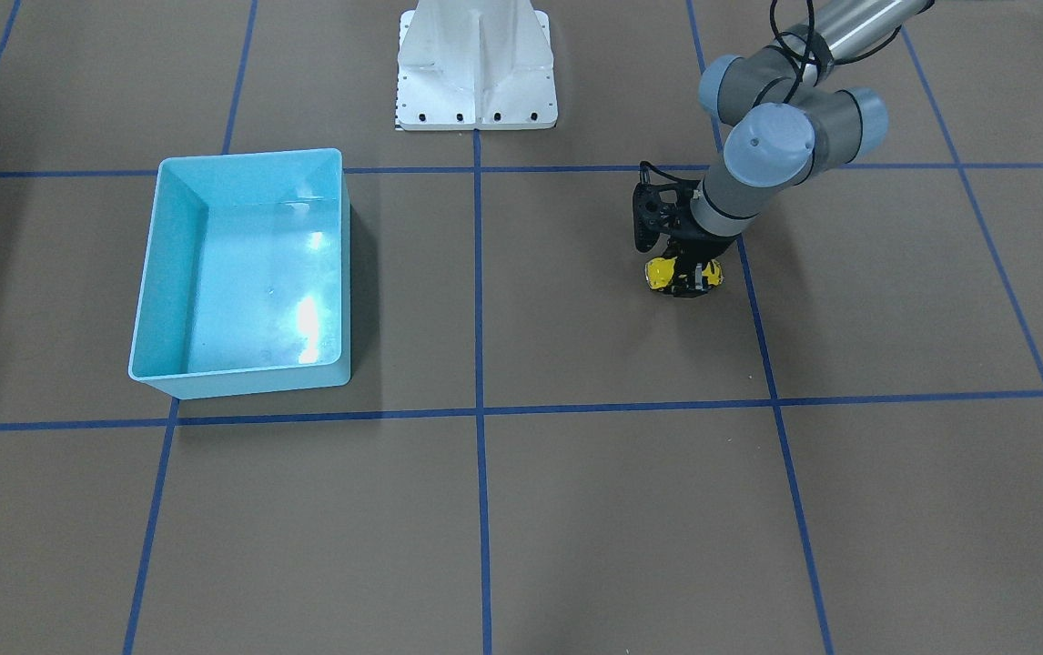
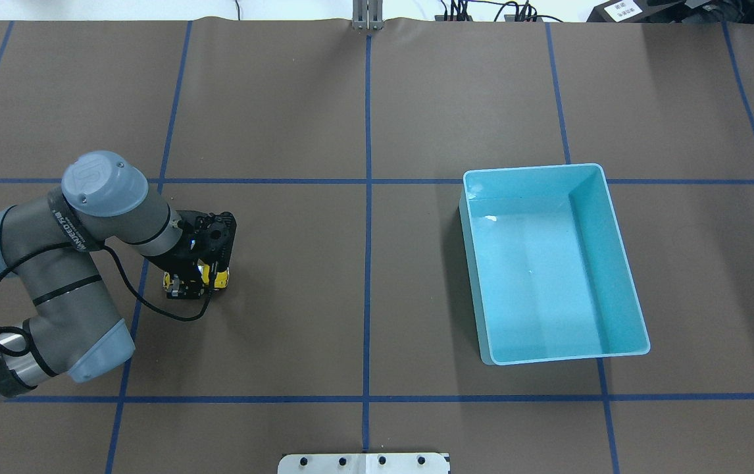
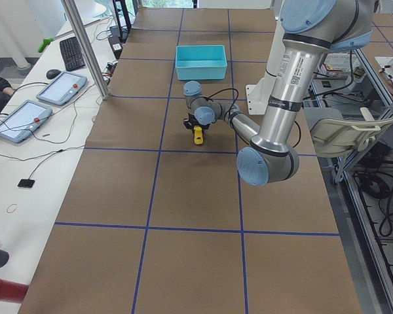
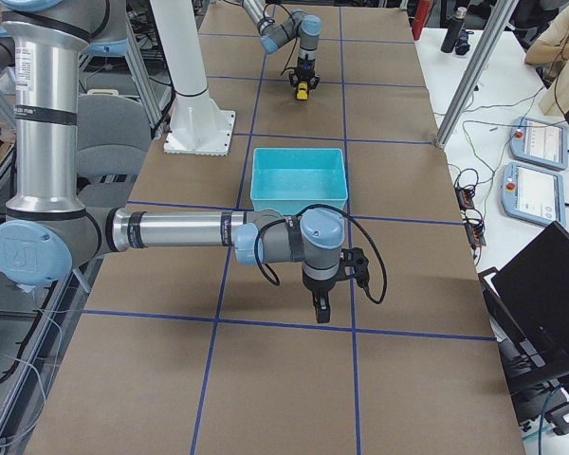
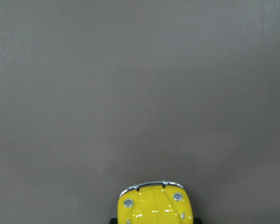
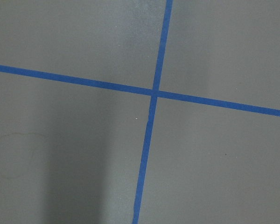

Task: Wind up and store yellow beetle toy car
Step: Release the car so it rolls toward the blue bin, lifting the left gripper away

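Front-facing view: the left tool (image 1: pixel 687 278) is clamped across the yellow beetle toy car (image 1: pixel 661 271), low at the surface (image 1: pixel 576 509) and well apart from the light blue bin (image 1: pixel 239 377).

Overhead: yellow shows on either side of the fingers. To wind the car, drag it straight back with its wheels pressed down.

Left wrist: the bonnet faces bare surface.

Right-side view: the right tool (image 4: pixel 321 308) hangs well above the surface, and its width I cannot tell.

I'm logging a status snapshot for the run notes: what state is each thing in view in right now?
left gripper: jaws shut on the yellow beetle toy car.
yellow beetle toy car: upright, gripped, not yet stored.
light blue bin: upright, empty.
right gripper: away from the car; open or shut unclear.
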You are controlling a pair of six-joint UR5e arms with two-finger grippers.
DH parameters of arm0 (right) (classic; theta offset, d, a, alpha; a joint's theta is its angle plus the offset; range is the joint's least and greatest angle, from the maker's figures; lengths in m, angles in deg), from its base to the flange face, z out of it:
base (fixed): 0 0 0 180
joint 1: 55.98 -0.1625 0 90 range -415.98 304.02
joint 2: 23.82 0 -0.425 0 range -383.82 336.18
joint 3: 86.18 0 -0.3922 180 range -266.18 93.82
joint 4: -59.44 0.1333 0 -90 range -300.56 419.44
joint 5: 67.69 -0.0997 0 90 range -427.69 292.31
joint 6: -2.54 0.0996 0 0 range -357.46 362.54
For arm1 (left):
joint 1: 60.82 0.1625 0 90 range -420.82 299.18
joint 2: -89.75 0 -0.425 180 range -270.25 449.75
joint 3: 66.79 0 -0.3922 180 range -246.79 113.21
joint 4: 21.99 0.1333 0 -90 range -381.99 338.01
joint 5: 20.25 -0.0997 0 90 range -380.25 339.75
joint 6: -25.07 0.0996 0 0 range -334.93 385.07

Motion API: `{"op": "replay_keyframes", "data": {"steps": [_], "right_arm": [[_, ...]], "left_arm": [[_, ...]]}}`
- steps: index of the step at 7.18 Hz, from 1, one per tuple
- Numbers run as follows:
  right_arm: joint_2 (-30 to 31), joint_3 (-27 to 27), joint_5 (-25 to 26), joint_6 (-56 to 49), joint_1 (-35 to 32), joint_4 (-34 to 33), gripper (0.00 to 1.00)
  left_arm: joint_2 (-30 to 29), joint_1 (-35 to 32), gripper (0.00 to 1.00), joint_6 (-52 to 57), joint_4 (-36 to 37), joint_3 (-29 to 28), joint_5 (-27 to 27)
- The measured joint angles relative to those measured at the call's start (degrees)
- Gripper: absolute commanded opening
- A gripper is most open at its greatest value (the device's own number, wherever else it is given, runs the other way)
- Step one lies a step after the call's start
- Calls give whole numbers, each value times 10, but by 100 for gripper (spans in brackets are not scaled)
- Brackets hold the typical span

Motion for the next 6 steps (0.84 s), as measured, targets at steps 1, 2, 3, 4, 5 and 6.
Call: {"op": "replay_keyframes", "data": {"steps": [1, 2, 3, 4, 5, 6], "right_arm": [[0, 0, 0, 0, 0, 0, 100], [0, 0, 0, 0, 0, 0, 100], [0, 0, 0, 0, 0, 0, 100], [0, 0, 0, 0, 0, 0, 100], [0, 0, 0, 0, 0, 0, 100], [0, 0, 0, 0, 0, 0, 100]], "left_arm": [[3, -2, 0, 0, -3, 0, 4], [4, -4, 0, 0, -4, -1, 5], [6, -6, 0, 0, -4, -1, 6], [6, -9, 98, 0, -4, 0, 7], [13, -11, 100, -3, -7, 2, 10], [26, -14, 100, -6, -15, 7, 13]]}}
